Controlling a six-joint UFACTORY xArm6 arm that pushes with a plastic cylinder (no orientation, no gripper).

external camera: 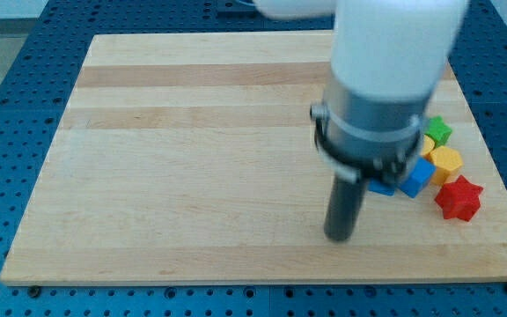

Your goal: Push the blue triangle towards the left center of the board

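Note:
My tip [338,238] rests on the wooden board [192,176] right of centre, near the view's bottom. A cluster of blocks lies at the view's right. A blue block [416,176] sits just right of the rod, and a sliver of another blue piece [380,187] shows under the arm's collar; its shape is hidden. A yellow block [446,162], a green block [439,131] and a red star-shaped block [459,198] lie beside them. My tip is left of and below the blue pieces, not touching them as far as I can see.
The white and grey arm body [385,79] hides part of the block cluster and the board's upper right. A blue perforated table [7,106] surrounds the board on all sides.

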